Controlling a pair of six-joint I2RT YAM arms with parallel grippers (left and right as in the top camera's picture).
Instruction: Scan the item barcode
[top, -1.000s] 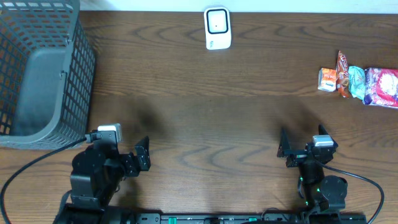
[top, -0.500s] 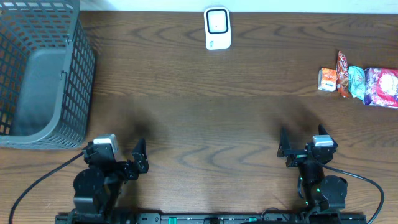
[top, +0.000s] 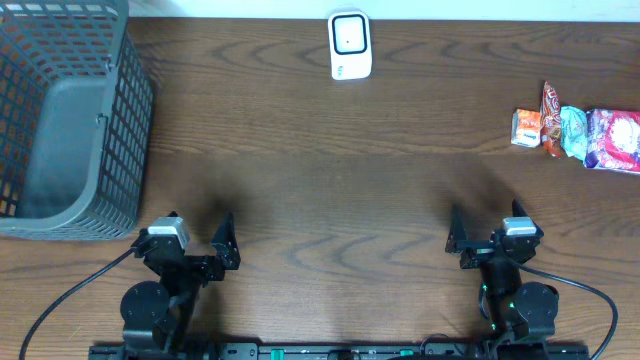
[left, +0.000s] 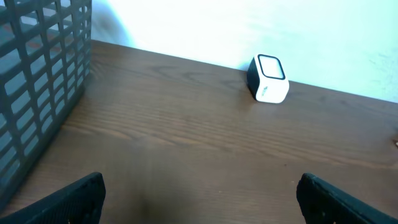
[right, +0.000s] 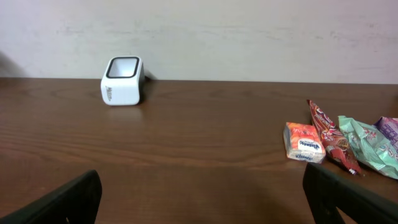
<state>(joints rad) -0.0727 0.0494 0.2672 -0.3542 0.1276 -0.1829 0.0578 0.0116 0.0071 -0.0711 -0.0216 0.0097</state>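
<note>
basket (top: 128, 140): grey mesh, left far corner | table (top: 330, 170): dark wood

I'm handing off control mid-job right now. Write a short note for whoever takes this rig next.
Left gripper: open, empty, raised above the table's near edge, close to the basket.
Right gripper: open, empty, raised above the near edge on the right.
Scanner: far edge, centre.
Snack packets: four in a row at the far right, with the small orange one nearest the scanner.
Done: no packet is picked up.
Left: grasp a packet, probably with the right arm, which is closer, and present its barcode to the scanner.
</note>
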